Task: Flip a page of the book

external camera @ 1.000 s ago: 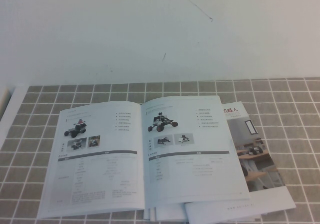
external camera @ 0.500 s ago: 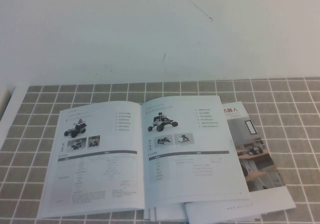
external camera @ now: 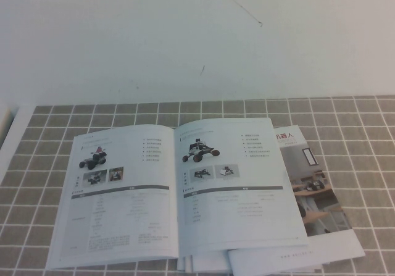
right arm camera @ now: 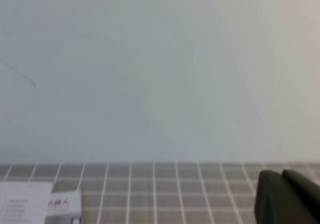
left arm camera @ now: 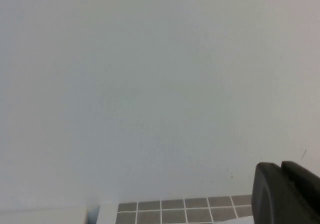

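High view shows the book (external camera: 176, 192) lying open and flat on the tiled bench (external camera: 358, 134), with no arm anywhere over it. The page (external camera: 237, 186) with the black wheeled rover photo, the bullet list and the dark-barred table is the right-hand leaf, lying flat against the sheets below. Its outer edge overlaps a brochure (external camera: 315, 189) with a room photo and large Chinese characters, and loose white sheets (external camera: 278, 260) stick out from under the near edge of the book.

Left wrist view catches only a dark part of the left end effector (left arm camera: 287, 194) at the corner of the picture, held up facing the pale wall (left arm camera: 150, 83), with a strip of bench tiles beneath it. Only a sliver of the book shows there, so it lies well apart from the left end effector, lower down and off to one side. Its fingers stand together.

Right wrist view likewise gives a dark part of the right end effector (right arm camera: 287, 196) before the wall, above the tiles. A corner of the page (right arm camera: 22, 204) and the brochure's edge (right arm camera: 65, 204) appear at the far side of that picture, well apart from the right end effector and untouched by it. Its fingers stand together too.
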{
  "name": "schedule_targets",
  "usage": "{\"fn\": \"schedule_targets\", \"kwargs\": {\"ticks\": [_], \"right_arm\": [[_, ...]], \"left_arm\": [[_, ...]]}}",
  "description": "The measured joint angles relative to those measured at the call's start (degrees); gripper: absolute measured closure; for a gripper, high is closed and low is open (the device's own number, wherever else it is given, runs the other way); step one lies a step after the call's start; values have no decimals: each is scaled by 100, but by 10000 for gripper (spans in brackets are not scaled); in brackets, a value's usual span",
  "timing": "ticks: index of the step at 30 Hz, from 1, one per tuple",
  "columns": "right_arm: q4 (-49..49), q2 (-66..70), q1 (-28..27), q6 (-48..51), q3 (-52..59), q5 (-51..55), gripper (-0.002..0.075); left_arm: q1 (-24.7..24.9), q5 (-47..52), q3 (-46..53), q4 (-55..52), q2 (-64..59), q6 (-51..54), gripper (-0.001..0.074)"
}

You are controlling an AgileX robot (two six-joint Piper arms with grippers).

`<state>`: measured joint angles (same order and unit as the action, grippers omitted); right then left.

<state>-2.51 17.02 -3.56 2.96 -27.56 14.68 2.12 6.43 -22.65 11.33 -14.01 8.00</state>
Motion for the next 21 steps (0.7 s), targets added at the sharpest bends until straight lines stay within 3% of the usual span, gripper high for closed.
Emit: {"fn": "schedule_targets", "kwargs": {"ticks": [5,12,17,21], "right_arm": [[778,1306,0,247,-776,975,729],[2185,2729,0,1021,-965,857,729],[3249,3555,0,2612,-1331,1403,729],[3772,4445,0,3524,-1869,2270,729]], "left_arm": [[0,-289,-196,113,-1203,-22,739],[-10,78,-804,307,-3004,-438,739],[31,604,-1661,436,-4218,-473,739],[372,826,-2236,459,-5170,-473,739]]}}
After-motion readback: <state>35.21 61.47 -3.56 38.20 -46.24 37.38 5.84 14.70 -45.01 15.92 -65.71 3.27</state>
